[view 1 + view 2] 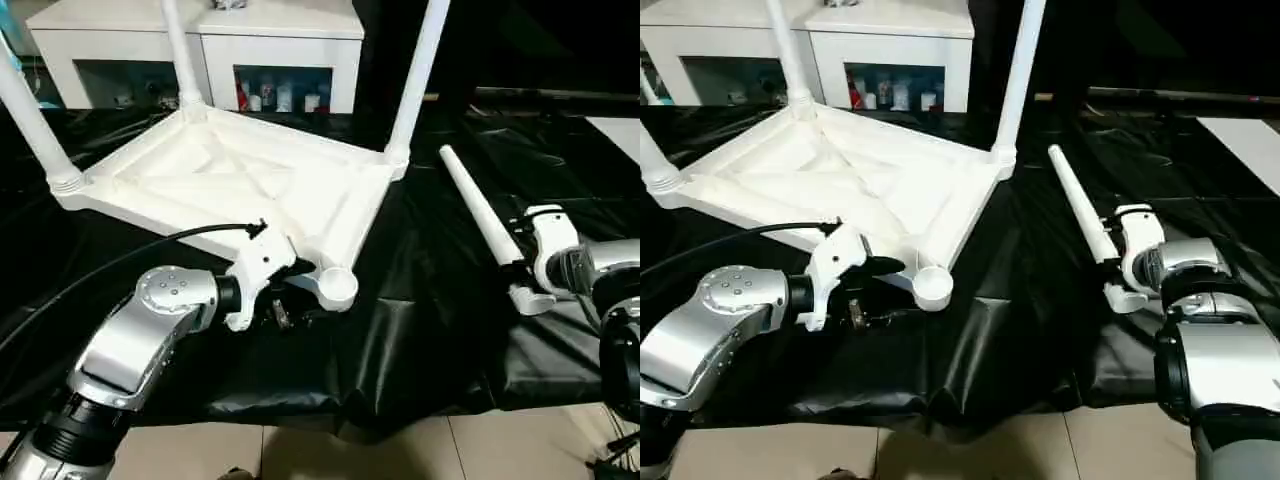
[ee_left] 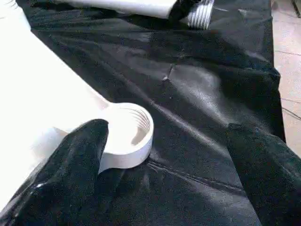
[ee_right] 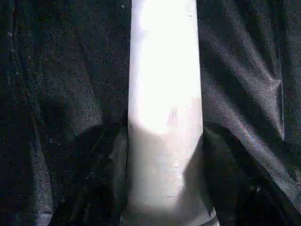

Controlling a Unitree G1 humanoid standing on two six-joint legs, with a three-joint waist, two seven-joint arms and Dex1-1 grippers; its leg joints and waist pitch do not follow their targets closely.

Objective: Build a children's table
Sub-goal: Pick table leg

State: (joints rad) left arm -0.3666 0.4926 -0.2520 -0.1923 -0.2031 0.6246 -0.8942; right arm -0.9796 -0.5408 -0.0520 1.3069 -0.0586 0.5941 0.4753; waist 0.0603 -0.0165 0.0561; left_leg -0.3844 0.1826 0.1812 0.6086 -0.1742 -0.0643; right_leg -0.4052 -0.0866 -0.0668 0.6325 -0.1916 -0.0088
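The children's table [image 1: 230, 180] lies upside down on the black cloth, ribbed underside up. Three white legs [image 1: 420, 70] stand in its corner sockets. The near right socket [image 1: 337, 287] is empty, and its thread shows inside. My left gripper [image 1: 285, 310] is low beside that corner and open; one black finger [image 2: 80, 160] hovers by the socket [image 2: 129, 134], the other stands well apart from it. The fourth leg [image 1: 478, 212] lies on the cloth to the right. My right gripper [image 1: 522, 275] is shut on its near, thick end [image 3: 164, 94].
A white cabinet [image 1: 280, 40] with small bottles on its shelf stands behind the table. The black cloth [image 1: 420, 330] hangs over the near edge above a tiled floor [image 1: 400, 455]. A black cable [image 1: 120, 260] arcs over my left forearm.
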